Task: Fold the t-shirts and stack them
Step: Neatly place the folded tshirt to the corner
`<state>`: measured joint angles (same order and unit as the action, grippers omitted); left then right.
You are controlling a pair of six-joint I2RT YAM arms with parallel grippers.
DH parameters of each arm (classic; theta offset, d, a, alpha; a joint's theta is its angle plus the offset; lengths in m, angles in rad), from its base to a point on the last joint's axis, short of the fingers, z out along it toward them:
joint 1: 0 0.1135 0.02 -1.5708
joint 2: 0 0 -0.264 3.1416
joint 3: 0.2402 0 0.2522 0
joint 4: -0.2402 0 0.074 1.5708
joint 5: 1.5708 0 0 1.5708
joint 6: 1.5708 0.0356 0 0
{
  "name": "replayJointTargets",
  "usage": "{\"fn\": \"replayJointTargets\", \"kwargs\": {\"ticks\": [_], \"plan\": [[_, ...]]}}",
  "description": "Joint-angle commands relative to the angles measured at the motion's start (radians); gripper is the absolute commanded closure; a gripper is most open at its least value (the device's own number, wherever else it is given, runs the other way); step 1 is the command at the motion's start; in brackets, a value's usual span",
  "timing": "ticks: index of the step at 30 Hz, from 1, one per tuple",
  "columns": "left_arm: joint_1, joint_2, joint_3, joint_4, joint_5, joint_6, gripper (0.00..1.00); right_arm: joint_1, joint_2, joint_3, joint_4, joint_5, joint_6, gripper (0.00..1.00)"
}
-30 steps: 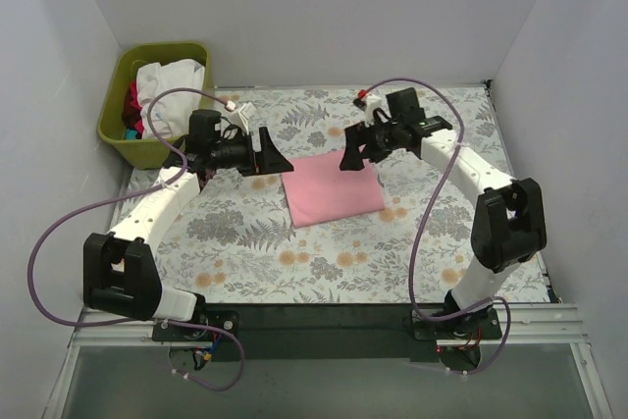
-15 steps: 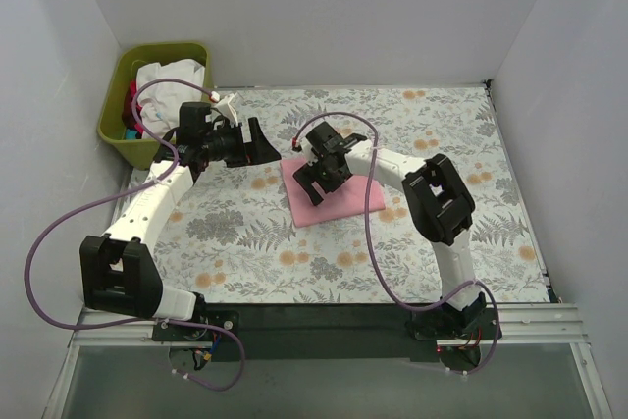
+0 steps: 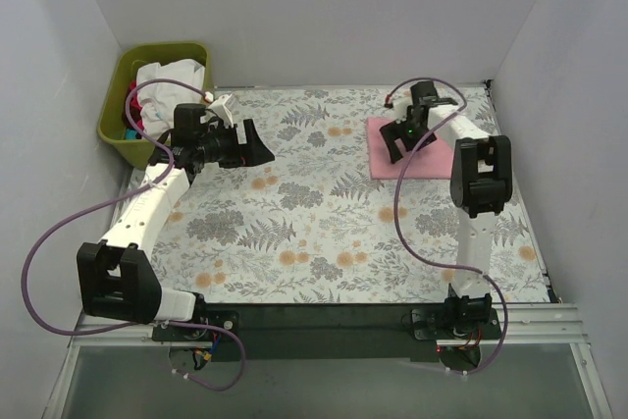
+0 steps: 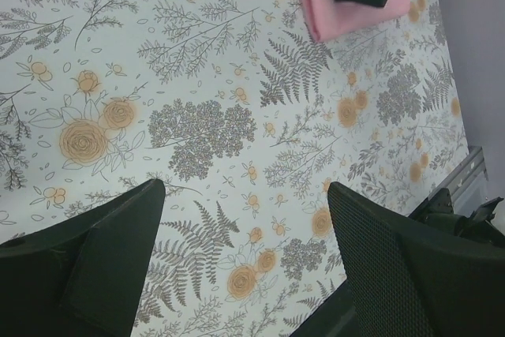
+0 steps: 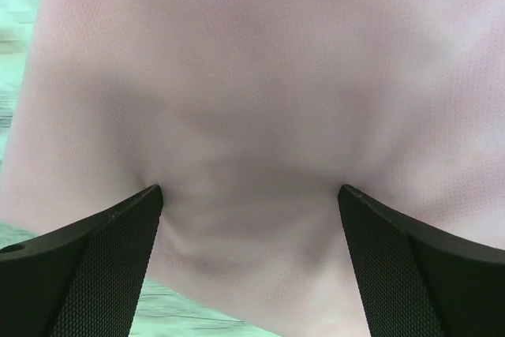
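Note:
A folded pink t-shirt (image 3: 414, 164) lies flat at the back right of the floral table. My right gripper (image 3: 396, 138) is open, its fingers spread wide and pressed down on the shirt's left part. In the right wrist view the pink fabric (image 5: 260, 76) fills the frame between the spread fingers, with the gripper (image 5: 251, 195) on it. My left gripper (image 3: 257, 148) is open and empty, hovering over the table's left half. The left wrist view shows this gripper (image 4: 245, 187) above bare cloth, with the pink shirt (image 4: 331, 5) far off.
A green bin (image 3: 116, 105) holding white and coloured clothes (image 3: 172, 78) stands at the back left corner. Grey walls close in the table on three sides. The floral tablecloth (image 3: 324, 223) covers the table.
My right gripper has slid the pink shirt from the table's middle to the back right. My left gripper has drawn back a little to the left.

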<state>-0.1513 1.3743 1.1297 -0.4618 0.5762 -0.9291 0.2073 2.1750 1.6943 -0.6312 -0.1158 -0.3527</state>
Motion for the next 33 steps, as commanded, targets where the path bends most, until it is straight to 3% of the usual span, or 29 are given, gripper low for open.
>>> {"fn": "replayJointTargets", "kwargs": {"ticks": [1, 7, 12, 22, 27, 33], "plan": [[0.009, -0.035, -0.021, 0.008, -0.016, 0.023, 0.16, -0.114, 0.129, 0.102, -0.105, 0.053, -0.213, 0.02], [0.013, -0.008, -0.004, -0.005, -0.012, 0.035, 0.16, -0.246, 0.245, 0.252, -0.147, 0.054, -0.367, 0.02], [0.015, 0.020, 0.027, -0.020, -0.001, 0.042, 0.16, -0.259, 0.266, 0.295, -0.154, 0.073, -0.371, 0.02], [0.015, 0.014, 0.044, -0.058, -0.007, 0.030, 0.16, -0.244, 0.068, 0.502, -0.165, 0.004, -0.258, 0.02], [0.015, -0.037, 0.022, -0.072, -0.007, 0.016, 0.16, -0.244, -0.079, 0.431, -0.174, -0.030, -0.158, 0.02], [0.015, -0.075, 0.047, -0.083, -0.056, 0.030, 0.16, -0.243, -0.178, 0.190, -0.222, -0.019, 0.010, 0.02]]}}
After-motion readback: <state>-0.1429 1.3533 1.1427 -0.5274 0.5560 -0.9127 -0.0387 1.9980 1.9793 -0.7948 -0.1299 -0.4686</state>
